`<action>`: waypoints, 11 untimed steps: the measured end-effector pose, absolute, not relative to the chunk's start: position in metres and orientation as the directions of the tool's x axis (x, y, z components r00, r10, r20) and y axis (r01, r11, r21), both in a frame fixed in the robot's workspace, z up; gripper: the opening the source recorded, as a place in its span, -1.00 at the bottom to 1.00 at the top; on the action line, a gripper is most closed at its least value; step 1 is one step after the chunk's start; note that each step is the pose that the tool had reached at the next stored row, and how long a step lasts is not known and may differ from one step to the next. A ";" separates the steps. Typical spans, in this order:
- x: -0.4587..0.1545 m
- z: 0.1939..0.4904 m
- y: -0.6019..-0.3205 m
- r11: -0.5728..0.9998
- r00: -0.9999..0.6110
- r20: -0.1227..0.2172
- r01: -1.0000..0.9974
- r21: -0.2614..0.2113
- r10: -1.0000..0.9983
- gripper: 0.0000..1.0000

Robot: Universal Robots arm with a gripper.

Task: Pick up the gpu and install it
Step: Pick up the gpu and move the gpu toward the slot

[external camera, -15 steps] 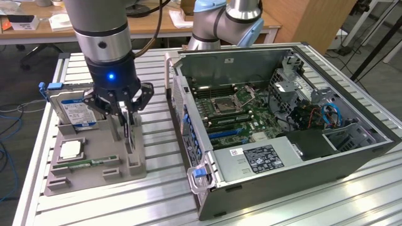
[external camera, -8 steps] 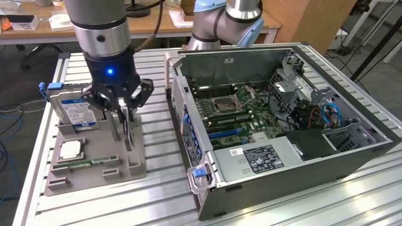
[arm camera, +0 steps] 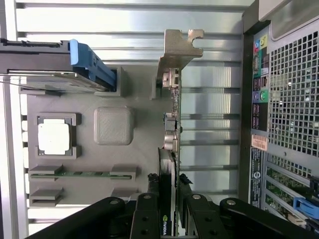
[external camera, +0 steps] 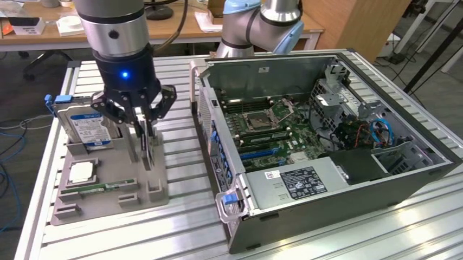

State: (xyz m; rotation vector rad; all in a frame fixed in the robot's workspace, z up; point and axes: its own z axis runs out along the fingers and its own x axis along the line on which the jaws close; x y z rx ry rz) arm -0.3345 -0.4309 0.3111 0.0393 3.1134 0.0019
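Exterior view: the gripper [external camera: 145, 127] hangs straight down over a grey tray [external camera: 155, 197] lying on the slatted metal table [external camera: 145, 233], towards the exterior view's left. Its fingers [external camera: 140, 122] are clamped on the upper part of the gpu [external camera: 149, 151], which stands on edge, upright, with its lower edge at the tray; whether it is seated in the slot or just clear of it cannot be told. Beside it on the tray stand a hard drive [external camera: 85, 127], a square processor chip [external camera: 82, 172] and a narrow memory stick [external camera: 97, 188]. The open computer case [external camera: 405, 179] lies just beside the tray, on the exterior view's right, motherboard [external camera: 275, 135] exposed. Wrist view: the gpu [arm camera: 172, 124] appears edge-on, its silver bracket [arm camera: 180, 47] at the far end, between the tray [arm camera: 139, 159] and the perforated wall of the case [arm camera: 294, 99]. The gripper [arm camera: 168, 181] closes on it, one black finger [arm camera: 151, 199] pressed to each face. The hard drive [arm camera: 40, 62], chip [arm camera: 54, 137] and memory stick [arm camera: 82, 174] occupy their own tray recesses, apart from the card.
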 end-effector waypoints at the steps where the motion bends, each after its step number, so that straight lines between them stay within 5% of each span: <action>1: -0.335 0.312 -0.431 1.000 -0.999 -0.028 0.025 0.002 0.025 -0.47; 11: -0.335 0.324 -0.431 1.000 -0.999 -0.028 0.025 0.002 0.025 -0.47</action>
